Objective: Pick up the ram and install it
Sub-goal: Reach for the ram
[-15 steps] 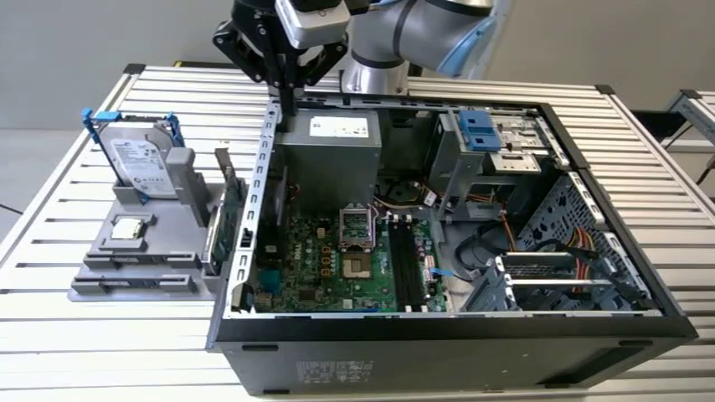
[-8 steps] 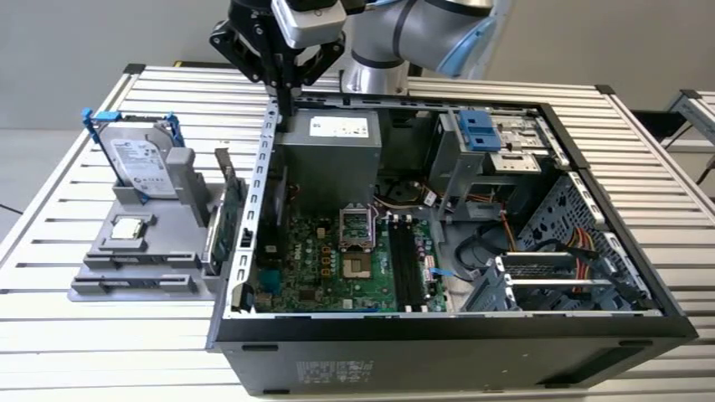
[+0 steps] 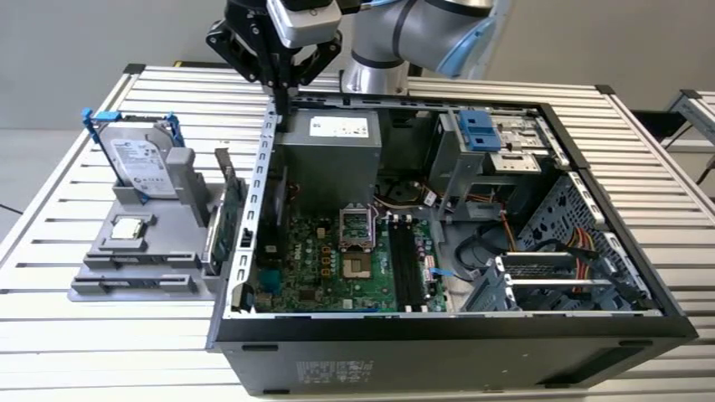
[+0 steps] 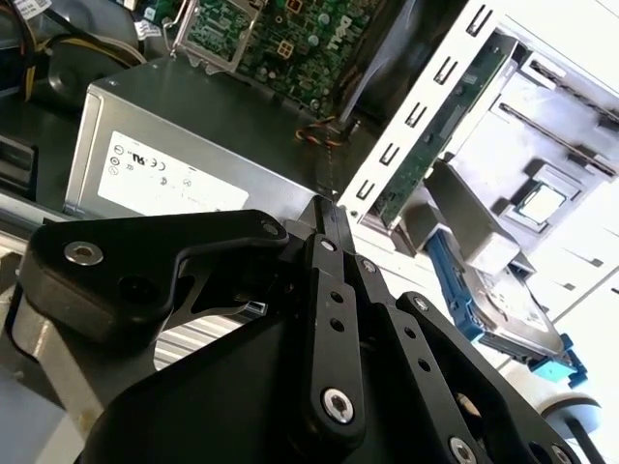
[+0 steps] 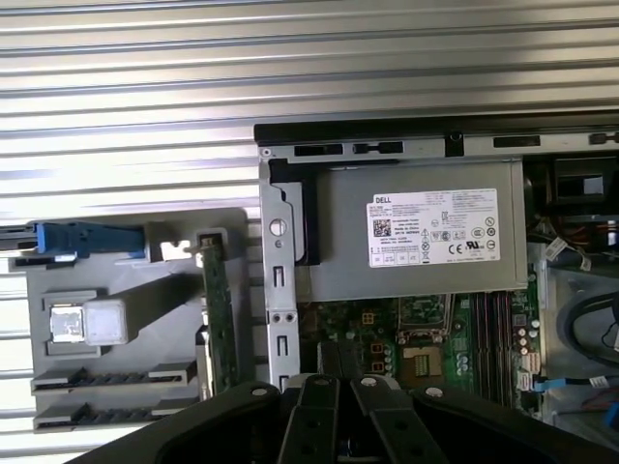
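The ram (image 3: 229, 230) looks like the thin dark strips in the two long slots at the front of the grey holder (image 3: 134, 268). It also appears as thin dark strips in both wrist views (image 5: 219, 319) (image 4: 440, 140). My gripper (image 3: 281, 102) hangs above the case's back corner on the exterior view's left, over the edge of the power supply (image 3: 330, 142). It is well behind the ram and apart from it. Its black fingers (image 4: 332, 215) are pressed together with nothing between them. In the first wrist view the gripper (image 5: 334, 356) points down at the motherboard's edge.
The open computer case (image 3: 447, 335) lies on a slatted metal table (image 3: 67, 352). Inside are the motherboard (image 3: 335, 268), black memory slots (image 3: 404, 268), cables and a drive cage (image 3: 558, 251). The holder also carries a hard drive (image 3: 146, 167) in a blue frame and a processor (image 3: 129, 228).
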### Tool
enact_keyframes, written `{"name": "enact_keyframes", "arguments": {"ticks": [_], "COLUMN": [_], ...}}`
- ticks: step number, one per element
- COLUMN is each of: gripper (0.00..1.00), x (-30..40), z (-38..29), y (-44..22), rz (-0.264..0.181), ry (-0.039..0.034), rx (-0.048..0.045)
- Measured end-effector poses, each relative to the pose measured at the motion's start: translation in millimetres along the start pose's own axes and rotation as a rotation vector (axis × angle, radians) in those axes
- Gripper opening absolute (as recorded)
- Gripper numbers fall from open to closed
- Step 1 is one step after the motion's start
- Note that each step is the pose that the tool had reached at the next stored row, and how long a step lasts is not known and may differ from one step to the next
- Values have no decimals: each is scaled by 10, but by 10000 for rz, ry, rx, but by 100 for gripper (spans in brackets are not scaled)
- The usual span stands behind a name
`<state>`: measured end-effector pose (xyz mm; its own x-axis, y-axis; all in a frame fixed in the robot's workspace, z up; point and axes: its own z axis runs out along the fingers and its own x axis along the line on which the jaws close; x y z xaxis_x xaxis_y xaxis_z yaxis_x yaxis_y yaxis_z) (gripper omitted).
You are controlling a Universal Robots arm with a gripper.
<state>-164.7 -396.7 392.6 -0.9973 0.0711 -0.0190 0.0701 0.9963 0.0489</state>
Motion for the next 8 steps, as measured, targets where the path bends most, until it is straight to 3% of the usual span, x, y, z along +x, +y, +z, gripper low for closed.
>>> {"name": "enact_keyframes", "arguments": {"ticks": [8], "gripper": [0], "x": [35], "z": [-1], "y": [-1], "rz": [1], "ry": [0], "rx": [0]}}
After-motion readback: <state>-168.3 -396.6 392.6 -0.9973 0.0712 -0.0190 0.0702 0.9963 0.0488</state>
